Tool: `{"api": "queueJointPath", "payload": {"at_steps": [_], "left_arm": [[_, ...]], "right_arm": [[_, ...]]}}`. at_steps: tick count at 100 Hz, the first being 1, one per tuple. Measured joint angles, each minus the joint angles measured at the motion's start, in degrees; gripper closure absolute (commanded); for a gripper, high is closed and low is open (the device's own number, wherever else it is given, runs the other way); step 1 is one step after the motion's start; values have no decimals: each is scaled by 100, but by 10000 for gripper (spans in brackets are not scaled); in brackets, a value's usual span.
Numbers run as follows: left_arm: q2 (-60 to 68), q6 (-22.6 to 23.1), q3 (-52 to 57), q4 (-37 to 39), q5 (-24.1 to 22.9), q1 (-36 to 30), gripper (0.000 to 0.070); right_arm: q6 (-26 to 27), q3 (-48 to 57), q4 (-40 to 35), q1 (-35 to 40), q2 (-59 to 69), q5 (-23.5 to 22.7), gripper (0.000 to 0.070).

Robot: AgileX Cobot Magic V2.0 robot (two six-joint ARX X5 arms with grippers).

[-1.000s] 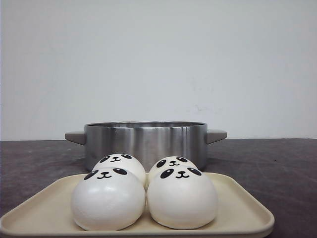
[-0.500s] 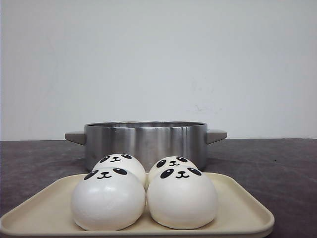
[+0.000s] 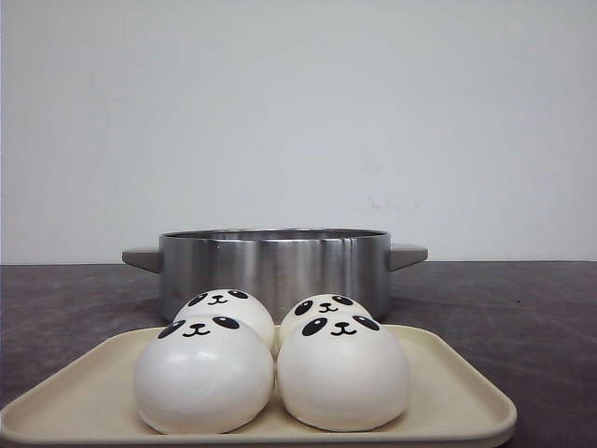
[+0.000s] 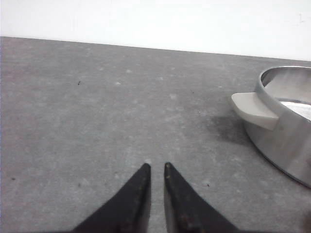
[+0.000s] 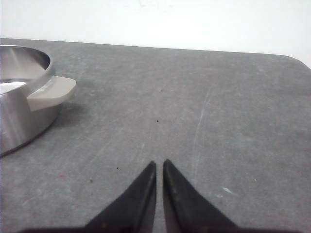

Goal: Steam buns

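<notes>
this looks like a lab test bench dressed up as a kitchen, not a real kitchen. a bare white wall [image 3: 298, 112] stands right behind a plain dark grey table [image 3: 522, 308], and the only cooking gear is one steel pot [image 3: 273, 266] with pale handles and a cream tray [image 3: 448, 392] of panda-faced buns [image 3: 270, 359]. black gripper fingers [image 4: 138, 194] seen over the tabletop in the wrist views say robot rig rather than home.
</notes>
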Motion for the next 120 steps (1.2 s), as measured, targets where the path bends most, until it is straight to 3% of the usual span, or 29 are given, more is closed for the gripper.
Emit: {"api": "queueJointPath", "payload": {"at_steps": [48, 61, 73, 82, 91, 98, 106, 120], "left_arm": [[0, 0, 0, 0, 0, 0, 700], [0, -63, 0, 0, 0, 0, 700], [0, -573, 2, 7, 103, 0, 700], [0, -1182, 15, 2, 260, 0, 700], [0, -1755, 107, -70, 540, 0, 697], [9, -1969, 319, -177, 874, 0, 697], [83, -1996, 809, -389, 1132, 0, 696], [688, -1683, 2063, -990, 1202, 0, 696]], "right_arm": [[0, 0, 83, -2, 0, -15, 683], [129, -2, 415, 0, 0, -286, 683], [544, -2, 903, 0, 2, -660, 684], [1244, -2, 1574, 0, 2, -1027, 692], [2022, 17, 2026, 2, 0, -1095, 694], [2599, 168, 1746, 0, 0, -1222, 694], [3060, 675, 828, 0, 46, -1357, 694], [2802, 2092, -706, 0, 492, -1283, 694]]}}
